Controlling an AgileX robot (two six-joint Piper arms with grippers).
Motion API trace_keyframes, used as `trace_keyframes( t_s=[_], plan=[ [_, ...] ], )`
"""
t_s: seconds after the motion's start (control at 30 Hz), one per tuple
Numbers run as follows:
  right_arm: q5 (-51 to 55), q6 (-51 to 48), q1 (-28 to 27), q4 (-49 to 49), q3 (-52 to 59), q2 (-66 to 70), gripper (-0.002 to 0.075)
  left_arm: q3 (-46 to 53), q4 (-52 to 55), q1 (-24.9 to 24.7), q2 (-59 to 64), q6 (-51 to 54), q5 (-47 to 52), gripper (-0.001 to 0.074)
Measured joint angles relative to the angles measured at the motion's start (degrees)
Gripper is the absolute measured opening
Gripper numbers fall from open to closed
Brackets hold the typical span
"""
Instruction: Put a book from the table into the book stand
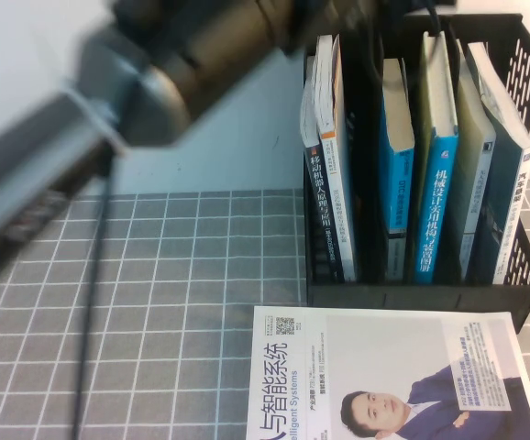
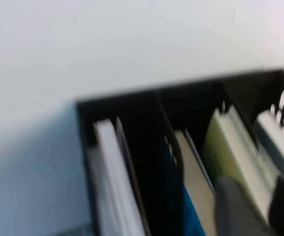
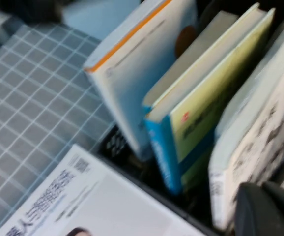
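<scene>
High view shows the book [image 1: 441, 197] standing upright in the middle compartment of the book stand [image 1: 522, 275]. Its long axis runs vertically, its blue spine with white characters faces the camera, and its cream page edges point up. My right wrist view shows the same book [image 3: 208, 105] with its pale yellow-green cover and blue spine, leaning slightly between its neighbours. Two paler books [image 1: 494, 174] stand just beside it on its right in the next compartment. A plainer blue book [image 1: 396, 156] shares the middle compartment, and a group of white and dark-spined books [image 1: 331, 156] stands in the left one.

My left gripper [image 2: 257, 209] hangs above the stand. Its dark fingers [image 2: 235, 206] stand partly apart with a gap between them, and nothing is held in them. My left arm [image 1: 127, 92] crosses the upper left of the high view.

My right gripper [image 3: 267, 209] shows only as a dark shape near the stand's front, and it is closed.

A white magazine [image 1: 384, 376] showing a suited man lies flat on the grey gridded tabletop [image 1: 155, 302], just in front of the stand.
</scene>
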Motion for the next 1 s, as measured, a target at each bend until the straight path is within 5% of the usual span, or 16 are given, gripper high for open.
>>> trace_keyframes(
  t_s=[0.13,0.3,0.43,0.7,0.83,1.0],
  plan=[
    [0.0,-2.8,1.6,3.7,9.9,-4.5,-0.0004,-3.5,-0.8,0.0,-6.9,9.8,7.0,0.0034],
    [0.0,-3.7,8.2,1.2,24.6,-10.1,-0.0004,-3.6,-7.4,0.1,-14.7,24.6,25.4,0.0004],
    [0.0,0.3,11.7,-11.1,34.1,-15.4,-0.0004,3.6,-13.2,0.3,-21.7,31.6,29.0,0.0001],
    [-1.2,17.1,12.1,-40.6,43.7,-26.9,-0.0004,28.6,-14.4,0.3,-37.7,30.4,29.4,0.0000],
    [-9.7,19.4,12.1,-42.8,46.9,-35.5,-0.0004,44.0,-11.4,0.3,-45.8,26.2,26.6,-0.0001],
    [-20.7,19.5,12.1,-37.6,54.4,-48.2,-0.0004,61.9,-10.9,0.4,-56.5,20.6,11.7,-0.0001]
  ],
)
